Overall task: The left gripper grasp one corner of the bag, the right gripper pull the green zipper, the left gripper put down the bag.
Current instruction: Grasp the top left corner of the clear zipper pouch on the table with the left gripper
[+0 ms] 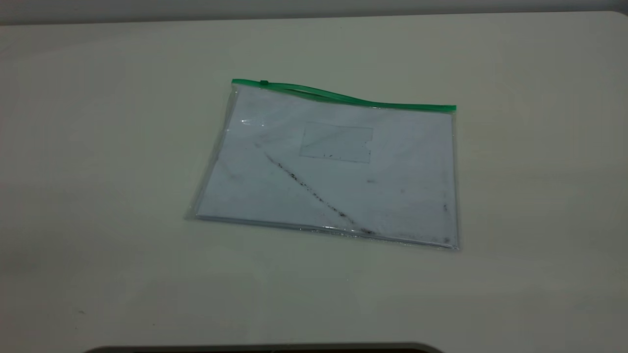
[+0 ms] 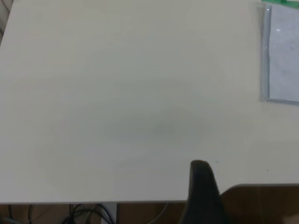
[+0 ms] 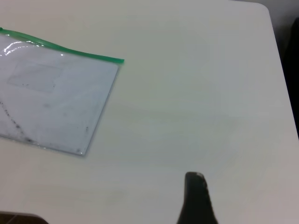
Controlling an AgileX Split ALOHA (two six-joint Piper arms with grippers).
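Observation:
The bag lies flat on the white table, a white sheet and a dark diagonal smudge inside. The green zipper runs along its far edge and bows up in the middle, with the slider tab near its left end. Neither gripper shows in the exterior view. The left gripper appears as one black tip low over the table's near edge, far from the bag, and is open and empty. The right gripper appears the same way, well off the bag's green corner.
A dark rounded edge shows at the table's front. In the left wrist view the table's edge has cables and floor below it. The right wrist view shows the table's rounded far corner.

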